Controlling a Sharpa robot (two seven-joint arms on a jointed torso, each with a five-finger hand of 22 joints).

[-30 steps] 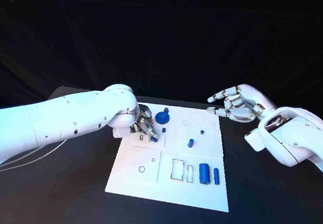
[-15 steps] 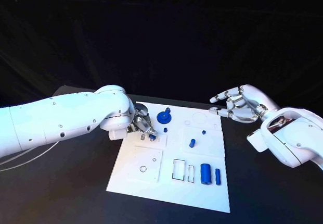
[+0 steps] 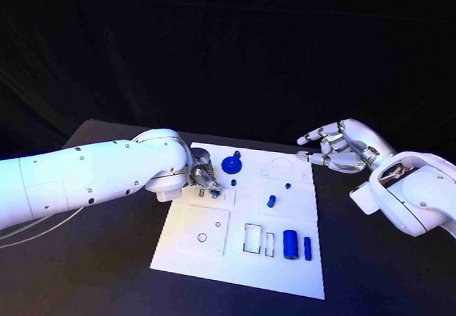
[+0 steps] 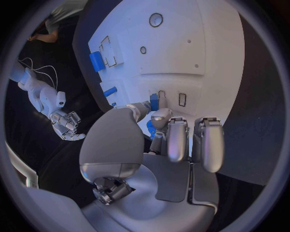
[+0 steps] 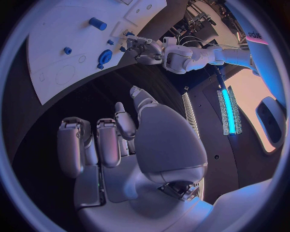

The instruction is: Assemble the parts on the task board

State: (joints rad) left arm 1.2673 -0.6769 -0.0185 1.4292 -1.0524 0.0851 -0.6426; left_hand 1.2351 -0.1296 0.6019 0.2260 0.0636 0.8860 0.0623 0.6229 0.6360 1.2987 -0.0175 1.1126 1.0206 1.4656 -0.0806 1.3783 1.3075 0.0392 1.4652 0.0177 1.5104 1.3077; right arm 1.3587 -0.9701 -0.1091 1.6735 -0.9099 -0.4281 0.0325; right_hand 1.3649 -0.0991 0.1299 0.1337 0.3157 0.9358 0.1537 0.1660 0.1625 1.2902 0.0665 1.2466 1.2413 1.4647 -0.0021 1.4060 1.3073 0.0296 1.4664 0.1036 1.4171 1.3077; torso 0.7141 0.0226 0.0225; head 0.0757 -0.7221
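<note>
Your left hand pinches a small blue part in its fingers over the task board, while your right hand hovers, fingers spread.

No legible text, numbers or brand marks on the task board; its surface carries only outlined shapes. In the right wrist view, a short dark marking stands on a white panel at about two o'clock near the rim, too small and curved to read with confidence.
</note>
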